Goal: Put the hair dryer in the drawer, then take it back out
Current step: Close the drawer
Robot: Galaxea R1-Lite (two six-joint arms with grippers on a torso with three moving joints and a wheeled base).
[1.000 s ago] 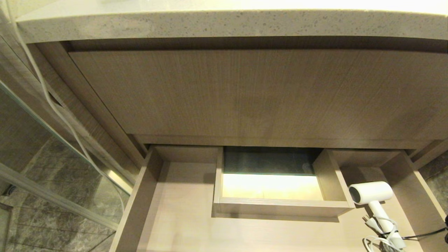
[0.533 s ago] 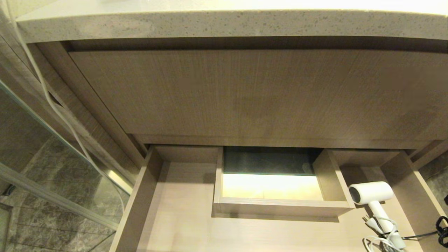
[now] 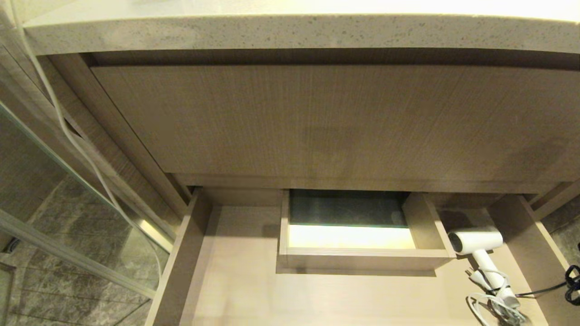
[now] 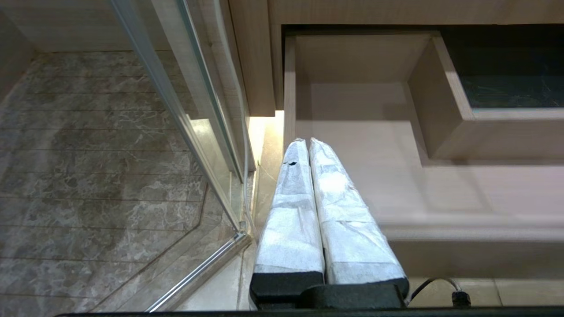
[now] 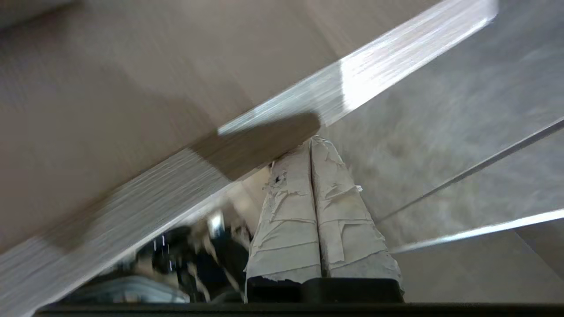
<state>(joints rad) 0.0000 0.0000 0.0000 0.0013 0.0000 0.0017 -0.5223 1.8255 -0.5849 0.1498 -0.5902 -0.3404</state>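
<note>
Head view: the drawer (image 3: 235,280) stands pulled out beneath a taller wood-grain panel (image 3: 326,122) and a speckled stone counter (image 3: 290,31). A boxed cut-out (image 3: 362,260) sits at the drawer's middle rear, dark at the back and brightly lit nearer the front. The hair dryer (image 3: 476,243) lies on the drawer floor just right of the cut-out, its barrel almost touching the cut-out's right wall, dark round end facing the cut-out, handle running toward the drawer's front. Its white cord (image 3: 491,303) and plug are bunched at the end of the handle. A black cable (image 3: 543,290) crosses the drawer's right wall there. A glass door (image 3: 54,190) and marble floor (image 3: 59,276) lie left of the drawer. Neither gripper shows here.

Left wrist view: the left gripper (image 4: 308,143) hangs at the drawer's left front corner, above its left wall, fingers (image 4: 291,207) wrapped in white and pressed together with nothing between them. The cut-out's left wall shows beyond. The glass door's metal frame and the marble floor lie on the drawer's outer side.

Right wrist view: the right gripper (image 5: 312,143) has its taped fingers (image 5: 343,211) pressed together, empty, tips close under a pale wood-grain edge of the drawer; whether they touch it I cannot tell. The picture is smeared. The dryer is not in this view.
</note>
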